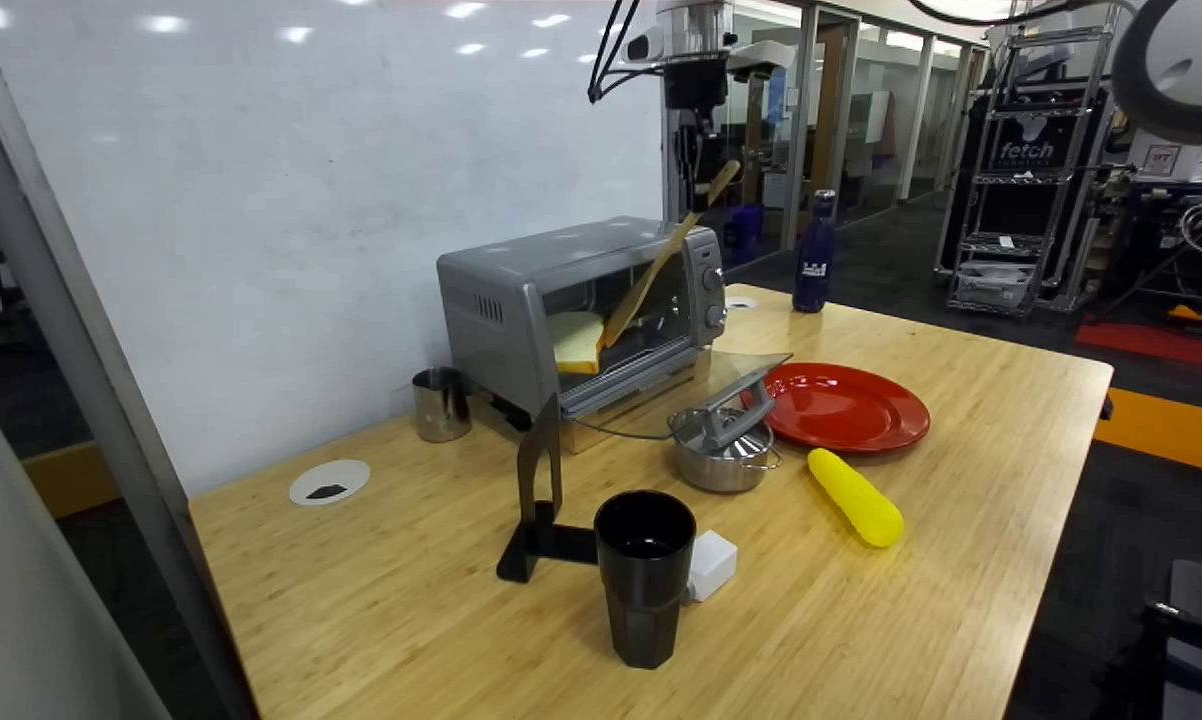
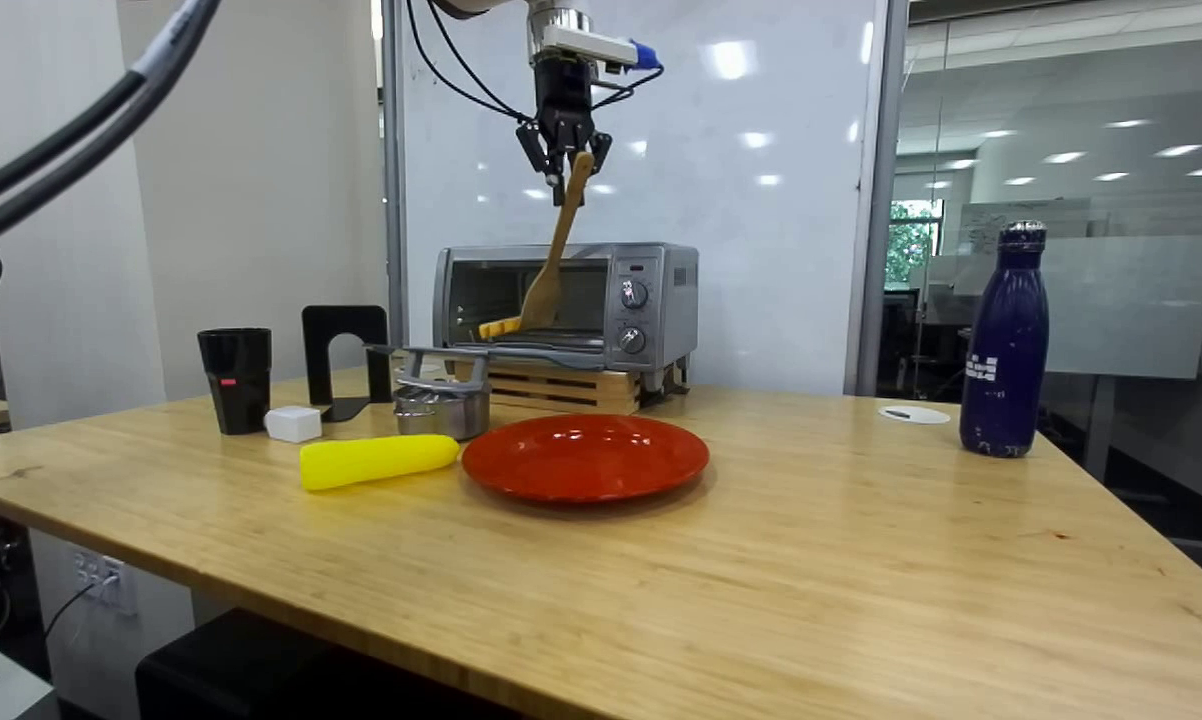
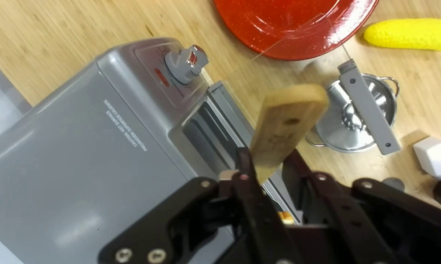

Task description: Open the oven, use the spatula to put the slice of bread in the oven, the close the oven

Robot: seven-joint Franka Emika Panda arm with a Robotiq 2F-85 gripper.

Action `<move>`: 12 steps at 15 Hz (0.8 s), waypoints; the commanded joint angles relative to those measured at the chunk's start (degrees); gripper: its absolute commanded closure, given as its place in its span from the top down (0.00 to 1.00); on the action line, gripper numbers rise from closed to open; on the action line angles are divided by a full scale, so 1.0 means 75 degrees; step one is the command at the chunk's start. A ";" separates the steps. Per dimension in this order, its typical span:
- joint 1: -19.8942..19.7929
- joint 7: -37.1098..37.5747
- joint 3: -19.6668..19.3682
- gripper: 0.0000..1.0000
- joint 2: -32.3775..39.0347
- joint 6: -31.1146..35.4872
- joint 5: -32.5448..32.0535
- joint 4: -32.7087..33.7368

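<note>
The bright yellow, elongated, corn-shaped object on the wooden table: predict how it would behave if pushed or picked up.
The yellow corn-shaped object would probably roll if pushed sideways, since its long body looks rounded. It may swerve, as one end looks narrower. Its bumpy surface in the wrist view may make it less slippery.

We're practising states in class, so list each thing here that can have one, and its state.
Oven: open, door lowered
Spatula: tilted, blade down
Gripper: closed on the spatula
Slice of bread: at the oven's opening
Pot: lid on
Bottle: upright, capped
Black cup: upright
Metal cup: upright
Black stand: upright
Red plate: flat, face up
Yellow corn: lying down
</note>
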 commanded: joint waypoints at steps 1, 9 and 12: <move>-0.0232 -0.0363 0.0158 0.07 -0.0472 -0.0388 0.0223 -0.0488; -0.0439 -0.0863 0.0126 0.07 -0.0853 -0.1087 0.0432 -0.0539; -0.0450 -0.0791 0.0042 0.07 -0.0951 -0.0907 0.0335 -0.0554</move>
